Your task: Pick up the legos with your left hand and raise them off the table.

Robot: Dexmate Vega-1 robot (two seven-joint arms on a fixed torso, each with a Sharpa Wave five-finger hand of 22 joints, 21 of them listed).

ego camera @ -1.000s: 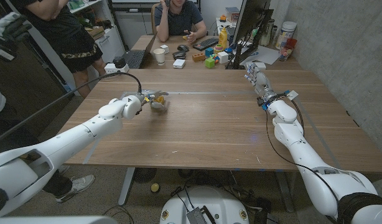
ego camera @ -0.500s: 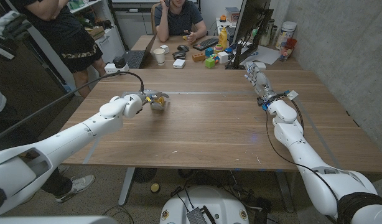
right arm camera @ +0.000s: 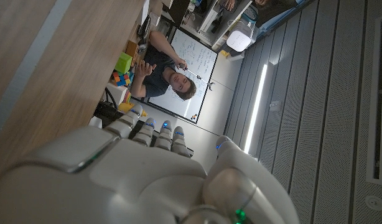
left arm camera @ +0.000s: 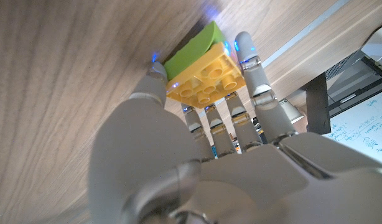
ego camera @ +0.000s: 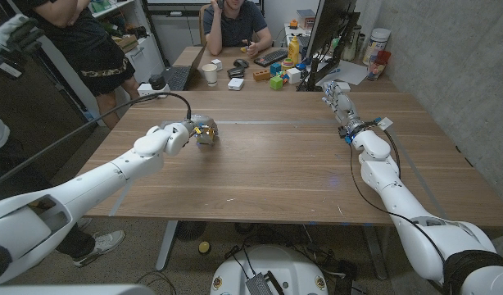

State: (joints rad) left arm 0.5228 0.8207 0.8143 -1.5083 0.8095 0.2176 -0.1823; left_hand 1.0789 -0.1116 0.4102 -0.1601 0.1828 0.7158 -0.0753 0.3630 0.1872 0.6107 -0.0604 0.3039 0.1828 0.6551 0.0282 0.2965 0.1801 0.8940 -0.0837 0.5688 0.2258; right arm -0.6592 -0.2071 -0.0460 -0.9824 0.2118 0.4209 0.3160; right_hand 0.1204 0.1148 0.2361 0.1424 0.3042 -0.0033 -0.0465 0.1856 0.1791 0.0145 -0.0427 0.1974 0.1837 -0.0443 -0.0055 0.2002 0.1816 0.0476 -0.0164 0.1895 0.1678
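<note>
The left hand (ego camera: 179,136) is reaching out over the left-centre of the wooden table (ego camera: 276,164) and is gripping the legos (ego camera: 206,131), a yellow studded brick stacked against a green one; in the left wrist view the left hand (left arm camera: 197,149) is showing its thumb on one edge of the legos (left arm camera: 206,71) and its fingers (left arm camera: 250,62) wrapping round the opposite edge, with the green brick lying against or just over the wood. From the head view it is hard to tell whether the legos are touching the table surface or hanging just clear of it. The right hand (ego camera: 337,102) is sitting well apart at the far right of the table, close to its far edge, pointing level from the wrist with the fingers extended and close together, holding nothing; in the right wrist view the right hand (right arm camera: 147,168) is showing its palm side with the fingers (right arm camera: 150,134) pointing away, side by side. Beyond the far edge a second desk (ego camera: 260,70) is carrying a white cup (ego camera: 210,73), a keyboard (ego camera: 270,56) and several coloured blocks (ego camera: 278,79), and a seated person (ego camera: 235,24) is facing the table, while another person (ego camera: 79,41) is standing at the far left
</note>
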